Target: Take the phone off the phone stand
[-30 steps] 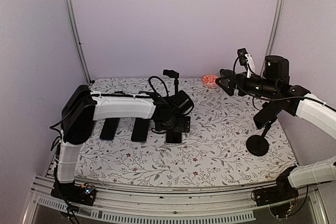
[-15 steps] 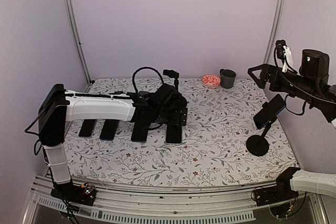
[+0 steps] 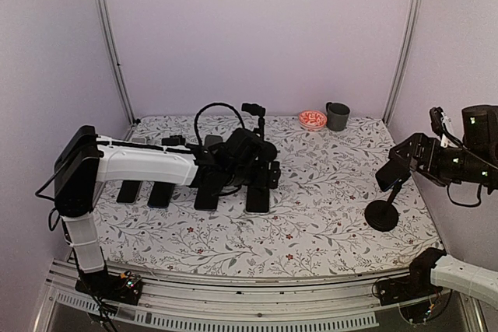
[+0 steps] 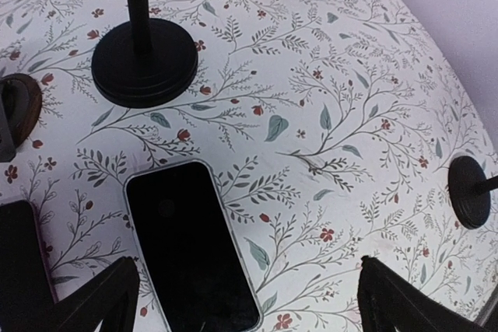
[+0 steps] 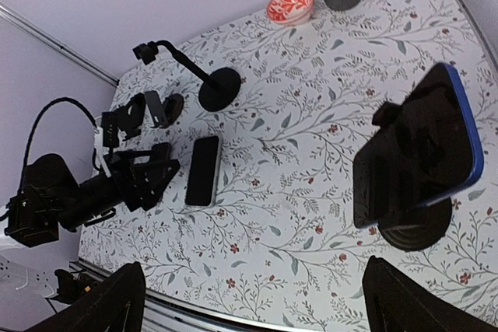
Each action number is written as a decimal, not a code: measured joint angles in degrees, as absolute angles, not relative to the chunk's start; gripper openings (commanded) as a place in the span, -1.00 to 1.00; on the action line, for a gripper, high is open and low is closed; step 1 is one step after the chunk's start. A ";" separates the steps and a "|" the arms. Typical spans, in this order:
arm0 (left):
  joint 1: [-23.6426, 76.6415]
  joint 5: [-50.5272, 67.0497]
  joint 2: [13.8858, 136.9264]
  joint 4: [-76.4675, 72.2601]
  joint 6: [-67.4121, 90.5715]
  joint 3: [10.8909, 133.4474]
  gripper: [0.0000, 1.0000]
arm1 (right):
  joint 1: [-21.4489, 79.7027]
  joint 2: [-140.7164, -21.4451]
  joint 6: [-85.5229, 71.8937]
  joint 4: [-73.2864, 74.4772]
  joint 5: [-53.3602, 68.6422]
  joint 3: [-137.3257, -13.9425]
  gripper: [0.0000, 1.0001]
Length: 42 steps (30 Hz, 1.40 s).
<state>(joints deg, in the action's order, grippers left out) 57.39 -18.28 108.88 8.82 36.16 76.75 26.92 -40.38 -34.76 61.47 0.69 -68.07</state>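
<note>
Squaring my empty, wide-open right gripper (image 5: 254,277) across the blue-edged black phone (image 5: 416,145) should keep its round-based black stand (image 5: 416,232) upright.

Open table (image 3: 327,192) left of phone stand (image 3: 382,214); nearest flat phone (image 3: 257,200), left arm (image 3: 148,162) well apart; cup (image 3: 338,116), bowl (image 3: 312,119) far back.

Top view: high above the near edge, taking in the whole tabletop (image 3: 327,223). Left wrist view: close over the middle, facing the far right corner. Right wrist view: higher, from the right edge, facing left. All share the flat phone (image 4: 191,246) and the phone stand (image 4: 469,190) base
</note>
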 measured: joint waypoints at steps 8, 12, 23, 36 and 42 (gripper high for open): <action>57.39 -17.76 108.31 7.53 35.92 76.75 0.98 | 26.92 -38.22 -42.50 63.51 -2.76 -55.66 0.89; 57.39 -17.72 107.50 7.14 35.92 76.55 0.98 | 26.92 -37.47 -45.17 62.06 -5.52 -52.53 0.80; 57.39 -17.45 107.13 6.15 35.22 76.12 0.98 | 25.87 -39.22 -45.71 52.90 -10.72 -49.30 0.64; 57.30 -17.21 106.37 5.15 34.87 75.16 0.98 | 12.40 -40.62 -38.28 45.19 -3.62 -46.33 0.14; 57.01 -17.17 106.37 5.13 34.87 74.61 0.98 | 12.21 -40.62 -37.47 44.18 -0.51 -45.71 0.06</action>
<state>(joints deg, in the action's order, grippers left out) 57.01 -17.17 106.37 5.13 34.87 74.61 12.21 -40.62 -37.47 44.18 -0.51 -45.71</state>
